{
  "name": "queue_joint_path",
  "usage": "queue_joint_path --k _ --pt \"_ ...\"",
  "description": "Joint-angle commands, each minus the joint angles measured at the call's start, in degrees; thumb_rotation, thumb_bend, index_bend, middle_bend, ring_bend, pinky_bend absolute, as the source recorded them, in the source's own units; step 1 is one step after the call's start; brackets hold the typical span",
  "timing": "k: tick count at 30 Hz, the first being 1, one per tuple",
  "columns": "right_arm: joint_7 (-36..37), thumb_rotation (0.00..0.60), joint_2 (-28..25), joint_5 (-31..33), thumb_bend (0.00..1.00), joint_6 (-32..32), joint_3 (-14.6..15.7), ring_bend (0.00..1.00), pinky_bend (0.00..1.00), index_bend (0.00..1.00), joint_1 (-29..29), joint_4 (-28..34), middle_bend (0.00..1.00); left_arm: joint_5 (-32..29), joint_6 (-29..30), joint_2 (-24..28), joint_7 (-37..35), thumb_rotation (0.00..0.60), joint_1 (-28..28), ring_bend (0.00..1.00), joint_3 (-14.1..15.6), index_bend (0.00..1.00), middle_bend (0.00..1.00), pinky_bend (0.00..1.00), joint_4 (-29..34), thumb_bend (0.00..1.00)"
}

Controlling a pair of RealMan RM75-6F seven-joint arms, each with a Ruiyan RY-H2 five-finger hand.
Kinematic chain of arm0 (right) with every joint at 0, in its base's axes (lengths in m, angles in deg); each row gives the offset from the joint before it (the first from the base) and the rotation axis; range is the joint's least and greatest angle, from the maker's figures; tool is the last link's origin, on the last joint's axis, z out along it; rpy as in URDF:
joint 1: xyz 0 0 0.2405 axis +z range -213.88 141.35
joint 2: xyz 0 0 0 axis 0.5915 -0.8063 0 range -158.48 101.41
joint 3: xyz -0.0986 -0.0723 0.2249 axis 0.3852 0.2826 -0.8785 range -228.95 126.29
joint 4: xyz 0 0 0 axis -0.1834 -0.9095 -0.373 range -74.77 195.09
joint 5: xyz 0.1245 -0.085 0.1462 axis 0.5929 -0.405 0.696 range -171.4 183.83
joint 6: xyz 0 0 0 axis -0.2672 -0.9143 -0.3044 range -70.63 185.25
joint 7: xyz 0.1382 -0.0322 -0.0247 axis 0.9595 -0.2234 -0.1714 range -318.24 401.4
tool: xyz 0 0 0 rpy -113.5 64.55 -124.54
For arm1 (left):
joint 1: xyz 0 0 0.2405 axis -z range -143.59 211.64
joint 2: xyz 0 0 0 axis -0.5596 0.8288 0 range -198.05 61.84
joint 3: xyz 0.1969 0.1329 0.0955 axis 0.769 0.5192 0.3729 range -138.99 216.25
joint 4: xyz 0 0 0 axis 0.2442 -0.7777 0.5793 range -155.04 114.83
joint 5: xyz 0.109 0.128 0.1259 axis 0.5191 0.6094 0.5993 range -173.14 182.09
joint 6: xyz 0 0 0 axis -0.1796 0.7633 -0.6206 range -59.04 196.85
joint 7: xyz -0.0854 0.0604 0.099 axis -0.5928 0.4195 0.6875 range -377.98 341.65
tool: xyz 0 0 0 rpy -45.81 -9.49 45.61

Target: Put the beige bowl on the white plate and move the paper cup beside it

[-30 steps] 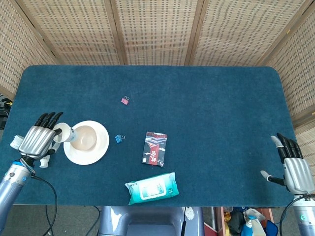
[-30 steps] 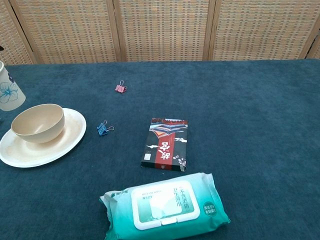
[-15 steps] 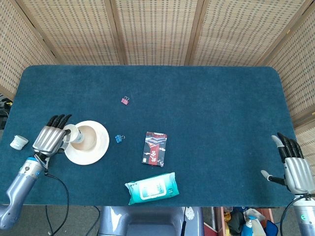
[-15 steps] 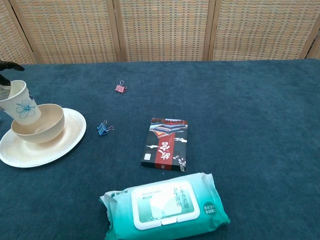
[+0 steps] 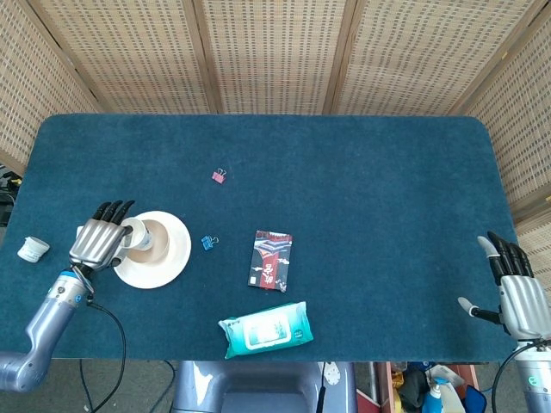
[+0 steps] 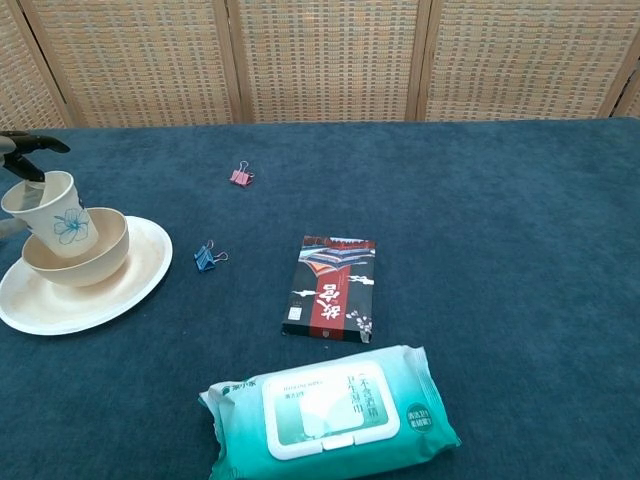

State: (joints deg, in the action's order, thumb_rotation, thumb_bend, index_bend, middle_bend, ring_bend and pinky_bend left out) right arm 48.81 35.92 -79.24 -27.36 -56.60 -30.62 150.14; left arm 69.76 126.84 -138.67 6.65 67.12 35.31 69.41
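- Blue clip point(image 6: 204, 257) just right of white plate point(image 6: 120, 290); card box point(image 6: 331, 287), wipes pack point(image 6: 330, 414) lower centre of desk point(image 6: 480, 200).
- Left robot hand point(image 5: 102, 243) gripping paper cup point(image 6: 55, 213), tilted over beige bowl point(image 6: 80, 258) on plate, left of frame.
- Right robot hand point(image 5: 515, 292) spread, lower right.

left hand point(image 5: 102, 243) carried rightward over the white plate point(image 5: 175, 255), paper cup point(image 6: 55, 211) now tilted above the beige bowl point(image 6: 85, 263)

Left hand point(image 5: 102, 242) grips something; right hand point(image 5: 518, 295) lies open.
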Motion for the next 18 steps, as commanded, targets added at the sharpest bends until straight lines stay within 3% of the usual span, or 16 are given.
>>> queue_joint_path --k 1,14,18 --pt "-0.07 0.600 0.01 0.05 0.12 0.04 -0.03 0.00 0.00 0.00 0.04 -0.04 0.00 -0.74 -0.81 -0.60 0.39 0.600 0.27 0.00 0.09 0.58 0.00 0.03 -0.48 0.41" --pt "0.37 0.600 -0.11 0.31 0.12 -0.26 -0.21 0.00 0.00 0.00 -0.16 -0.14 0.00 -1.13 -0.04 -2.09 -0.06 0.600 0.39 0.00 -0.76 0.35 0.00 0.00 -1.05 0.27" --pt "0.45 0.600 -0.06 0.30 0.12 -0.25 -0.20 0.00 0.00 0.00 -0.16 -0.22 0.00 -0.71 0.85 -1.22 -1.61 0.600 0.09 0.00 -1.48 0.34 0.00 0.00 -0.22 0.26"
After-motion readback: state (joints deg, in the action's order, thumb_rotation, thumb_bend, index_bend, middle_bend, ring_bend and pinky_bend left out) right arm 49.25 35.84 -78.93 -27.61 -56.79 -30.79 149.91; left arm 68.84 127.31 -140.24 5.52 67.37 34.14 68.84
